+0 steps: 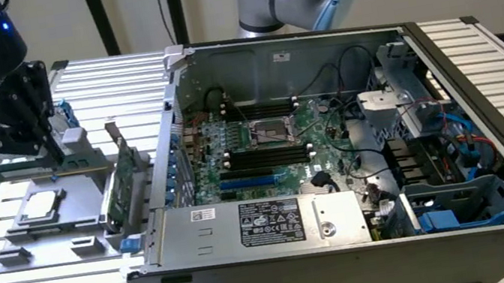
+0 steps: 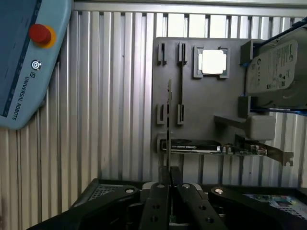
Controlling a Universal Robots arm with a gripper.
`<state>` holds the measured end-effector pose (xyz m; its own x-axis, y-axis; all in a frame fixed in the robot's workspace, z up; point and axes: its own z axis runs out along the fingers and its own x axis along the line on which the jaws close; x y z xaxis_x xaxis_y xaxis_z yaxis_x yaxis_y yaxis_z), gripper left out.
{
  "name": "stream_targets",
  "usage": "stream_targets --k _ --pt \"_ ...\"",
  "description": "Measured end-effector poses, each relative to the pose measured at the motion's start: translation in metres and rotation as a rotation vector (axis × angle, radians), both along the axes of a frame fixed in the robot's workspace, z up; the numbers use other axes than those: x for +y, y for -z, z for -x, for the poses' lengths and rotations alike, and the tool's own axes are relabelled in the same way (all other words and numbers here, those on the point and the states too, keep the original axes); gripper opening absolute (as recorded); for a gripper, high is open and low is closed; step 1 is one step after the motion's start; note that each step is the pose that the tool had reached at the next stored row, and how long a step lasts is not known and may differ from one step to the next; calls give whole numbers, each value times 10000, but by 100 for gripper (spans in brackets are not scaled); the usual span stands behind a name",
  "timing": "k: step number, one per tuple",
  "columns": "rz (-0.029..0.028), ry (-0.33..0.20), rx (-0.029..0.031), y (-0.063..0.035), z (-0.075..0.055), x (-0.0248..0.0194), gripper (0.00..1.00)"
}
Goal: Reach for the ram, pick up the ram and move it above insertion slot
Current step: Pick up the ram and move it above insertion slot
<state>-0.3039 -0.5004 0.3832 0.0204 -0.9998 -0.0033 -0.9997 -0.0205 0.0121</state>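
The ram point(image 1: 19, 169) is a long thin green stick, held level above the grey fixture plate point(image 1: 81, 214) at the exterior view's left. My gripper point(image 1: 50, 147) is shut on it from above. In the wrist view the ram point(image 2: 169, 120) appears edge-on as a thin line running out from between the black fingers point(image 2: 159, 203) of my gripper point(image 2: 170, 194), over the fixture plate point(image 2: 201, 105). The black insertion slots point(image 1: 265, 157) lie on the motherboard inside the open computer case point(image 1: 251, 263), well off to the exterior view's right of my gripper.
On the fixture plate sit a silver processor point(image 1: 41, 207) and an upright green card with a metal bracket point(image 1: 127, 180). A silver hard drive point(image 2: 276, 67) lies at its edge. A teach pendant point(image 2: 29, 62) with a red button rests on the slatted table point(image 2: 115, 96). The case wall stands between plate and motherboard.
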Motion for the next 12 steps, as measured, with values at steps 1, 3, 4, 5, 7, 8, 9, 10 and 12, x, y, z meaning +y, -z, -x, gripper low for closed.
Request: stream_targets --k 1,3,4,5,7,8,9,10,12 --pt "-1 0 1 -16 -21 7 12" --pt "-3 1 2 -31 -64 27 12" --pt "-4 0 2 -35 -84 38 12" --pt "-9 1 2 -36 -105 49 12" --pt "-21 1 2 -37 -150 70 12" --pt "-28 1 2 -37 -173 80 12" --pt "-35 1 1 -37 -196 90 12" --pt "-40 1 3 -37 -222 102 12" --pt "-53 1 3 -38 -267 122 12"
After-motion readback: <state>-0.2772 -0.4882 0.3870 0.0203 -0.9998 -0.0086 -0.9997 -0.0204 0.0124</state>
